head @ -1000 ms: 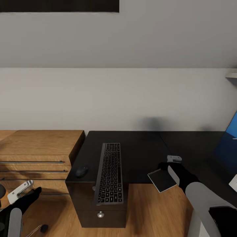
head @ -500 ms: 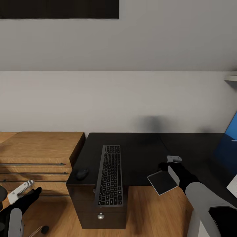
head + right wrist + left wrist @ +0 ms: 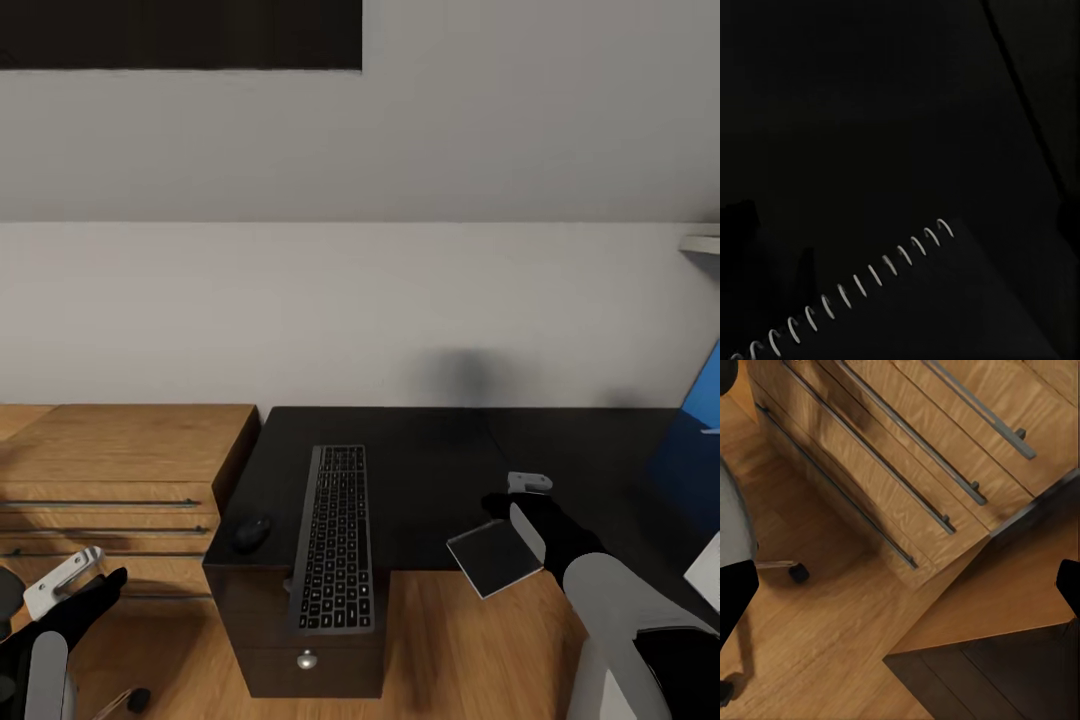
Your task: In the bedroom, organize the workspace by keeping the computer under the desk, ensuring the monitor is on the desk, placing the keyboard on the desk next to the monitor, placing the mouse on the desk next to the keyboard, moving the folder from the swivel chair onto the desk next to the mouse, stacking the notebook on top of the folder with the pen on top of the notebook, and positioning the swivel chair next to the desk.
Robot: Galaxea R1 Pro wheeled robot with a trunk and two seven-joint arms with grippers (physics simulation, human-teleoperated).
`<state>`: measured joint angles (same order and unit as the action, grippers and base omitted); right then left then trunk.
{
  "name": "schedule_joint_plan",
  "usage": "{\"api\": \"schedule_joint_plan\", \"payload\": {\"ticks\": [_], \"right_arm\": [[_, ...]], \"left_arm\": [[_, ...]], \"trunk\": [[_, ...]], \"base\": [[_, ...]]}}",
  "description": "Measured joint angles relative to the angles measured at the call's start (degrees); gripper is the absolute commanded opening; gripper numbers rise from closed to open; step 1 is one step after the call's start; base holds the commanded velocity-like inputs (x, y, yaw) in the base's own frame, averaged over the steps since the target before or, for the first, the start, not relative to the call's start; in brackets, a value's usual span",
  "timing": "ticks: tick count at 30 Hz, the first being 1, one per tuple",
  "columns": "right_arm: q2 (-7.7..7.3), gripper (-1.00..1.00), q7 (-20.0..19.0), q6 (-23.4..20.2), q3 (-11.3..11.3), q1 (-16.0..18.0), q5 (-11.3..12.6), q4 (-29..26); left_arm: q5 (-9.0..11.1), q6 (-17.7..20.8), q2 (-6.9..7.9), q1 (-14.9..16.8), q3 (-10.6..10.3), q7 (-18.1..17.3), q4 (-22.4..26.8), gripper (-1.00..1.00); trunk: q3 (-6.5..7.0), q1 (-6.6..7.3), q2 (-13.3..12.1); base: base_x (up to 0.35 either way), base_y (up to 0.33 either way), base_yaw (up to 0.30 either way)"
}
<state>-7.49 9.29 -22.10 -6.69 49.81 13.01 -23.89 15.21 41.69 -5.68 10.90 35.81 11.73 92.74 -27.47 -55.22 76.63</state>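
folder [image 3: 700, 440] cut by edge, chair caster [image 3: 798, 573] partly hidden

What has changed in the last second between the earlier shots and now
Mostly the camera: the whole head view slid down slightly, so that is the view moving, not the things. The right gripper still holds the notebook over the desk edge. Keyboard and mouse lie as before.

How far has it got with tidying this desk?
The keyboard and mouse already lie side by side on the desk. The right gripper holds the notebook over the desk's front edge. Stacking it on the blue folder at the right is still left.
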Motion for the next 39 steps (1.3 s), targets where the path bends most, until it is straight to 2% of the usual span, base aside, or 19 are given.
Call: {"api": "schedule_joint_plan", "payload": {"ticks": [8,9,14,15,18,19,20,22,26,27,29,35,37,39], "right_arm": [[0.00,1.00,-0.1,0.1,0.0,0.0,0.0,-0.7],[0.07,1.00,-0.1,0.1,0.0,-0.1,0.0,-4.0],[0.12,1.00,0.0,-0.4,0.0,-1.3,0.0,-12.5],[0.17,1.00,0.1,-1.1,0.0,-2.9,0.1,-16.4],[0.47,1.00,0.7,-2.9,-0.2,-6.4,0.1,-22.5],[1.02,1.00,1.8,-4.2,-0.3,-8.7,0.1,-26.6],[2.48,1.00,4.7,-5.8,-0.3,-11.8,0.2,-33.0],[4.29,1.00,8.6,-7.1,-0.3,-14.8,0.2,-39.3],[6.61,1.00,14.0,-9.1,-0.4,-19.3,0.3,-47.7],[7.71,1.00,15.4,-10.1,-1.0,-21.5,0.4,-52.1],[9.35,1.00,16.5,-11.4,-2.4,-24.1,0.6,-56.6],[11.85,1.00,17.2,-12.8,-4.9,-28.2,0.5,-60.3],[12.30,1.00,17.2,-12.4,-5.3,-30.2,0.6,-61.7],[12.31,1.00,17.2,-12.1,-5.3,-30.5,0.5,-61.9]], "left_arm": [[0.0,-0.1,-0.08,0.0,-0.3,0.0,0.0,1.00],[-0.1,-0.1,-0.14,0.0,-0.4,0.0,0.0,1.00],[-0.1,-0.2,-0.16,0.0,-0.5,0.1,0.0,1.00],[-0.1,-0.3,-0.21,0.0,-0.6,0.1,0.0,1.00],[-0.2,-0.3,-0.27,0.0,-1.4,0.2,0.0,1.00],[-0.2,-0.4,-0.27,0.0,-2.4,0.3,0.0,1.00],[-0.2,-0.4,-0.27,0.0,-3.7,0.4,0.0,1.00],[-0.3,-0.4,-0.30,0.0,-4.5,0.4,0.0,1.00],[-0.3,-0.3,-0.31,0.0,-5.3,0.4,0.0,1.00],[-0.4,-0.2,-0.29,0.0,-5.4,0.4,0.0,1.00],[-0.4,-0.1,-0.28,0.0,-5.5,0.4,0.0,1.00],[-0.4,0.0,-0.25,0.0,-5.5,0.4,0.0,1.00],[-0.5,0.0,-0.19,0.0,-5.5,0.3,0.0,1.00],[-0.5,-0.1,-0.19,-0.1,-5.5,0.3,0.0,1.00]], "trunk": [[1.44,1.76,-3.2],[1.62,1.98,-3.6],[2.52,3.08,-5.6],[2.70,3.30,-6.0],[3.23,3.96,-7.2],[3.41,4.18,-7.6],[3.59,4.40,-8.0],[3.95,4.84,-8.8],[4.67,5.72,-10.4],[4.85,5.92,-10.8],[5.21,6.35,-11.6],[6.29,7.66,-14.0],[6.65,8.10,-14.9],[7.01,8.53,-15.7]], "base": [[0.000,0.000,0.000],[0.000,0.000,0.000],[0.000,0.000,0.000],[0.000,0.000,0.000],[0.000,0.000,0.000],[0.000,0.000,0.000],[0.000,0.000,0.000],[0.000,0.000,0.000],[-0.028,0.000,0.000],[-0.194,0.000,0.000],[-0.255,0.000,0.000],[-0.308,0.000,0.000],[-0.337,0.000,0.000],[-0.338,0.000,0.000]]}}
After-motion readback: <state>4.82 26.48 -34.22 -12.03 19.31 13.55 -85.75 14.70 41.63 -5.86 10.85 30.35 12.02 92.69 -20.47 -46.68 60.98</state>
